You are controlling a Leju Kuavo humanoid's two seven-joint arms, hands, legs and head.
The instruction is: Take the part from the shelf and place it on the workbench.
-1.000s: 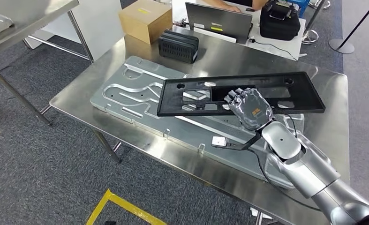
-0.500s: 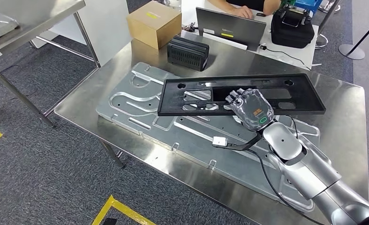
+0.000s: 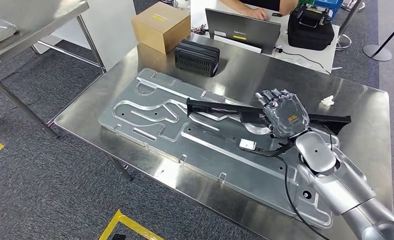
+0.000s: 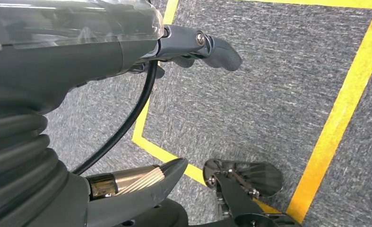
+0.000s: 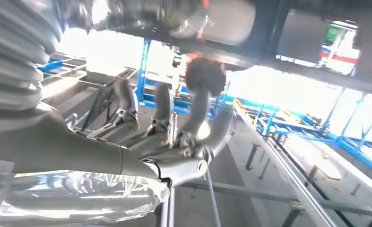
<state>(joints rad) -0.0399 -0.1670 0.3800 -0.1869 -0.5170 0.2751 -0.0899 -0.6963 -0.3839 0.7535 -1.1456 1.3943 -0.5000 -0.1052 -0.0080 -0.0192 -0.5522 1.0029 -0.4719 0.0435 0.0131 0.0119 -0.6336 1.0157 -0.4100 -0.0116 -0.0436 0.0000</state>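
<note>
black part (image 3: 220, 107) now tipped edge-on, long axis across the workbench (image 3: 355, 130), right hand (image 3: 284, 113) fingers open, off it

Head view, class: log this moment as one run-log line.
right robot hand: open, off long black plastic frame | frame: tilted on edge over grey machined metal plate | place: unfinished

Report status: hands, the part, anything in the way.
Right hand is open, off the black frame part, which is tilted over the grey metal plate on the workbench. Left hand hangs over the floor, holding nothing.
</note>
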